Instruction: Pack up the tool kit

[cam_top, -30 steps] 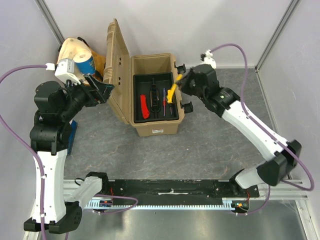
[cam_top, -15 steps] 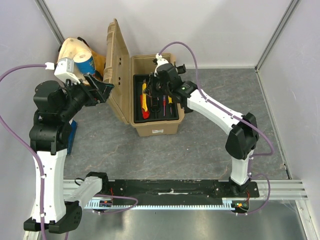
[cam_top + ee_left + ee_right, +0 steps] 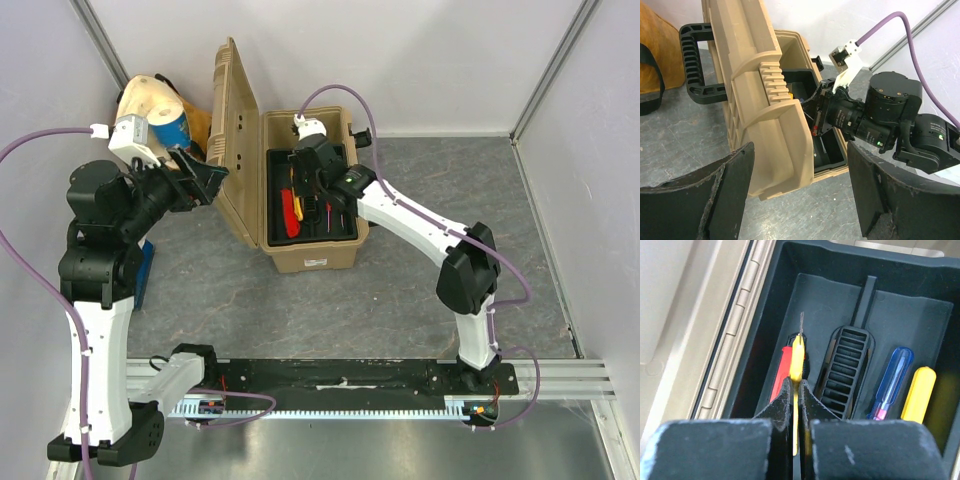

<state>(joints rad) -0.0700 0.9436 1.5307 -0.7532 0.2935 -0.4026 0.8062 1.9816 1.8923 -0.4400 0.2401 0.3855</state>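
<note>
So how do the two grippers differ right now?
The left gripper is open and empty; the right gripper is shut on a thin yellow tool. The left gripper faces the raised lid from outside the toolbox; the right gripper is over the black tray, with the red knife just below it. Both are aimed at the toolbox.
</note>
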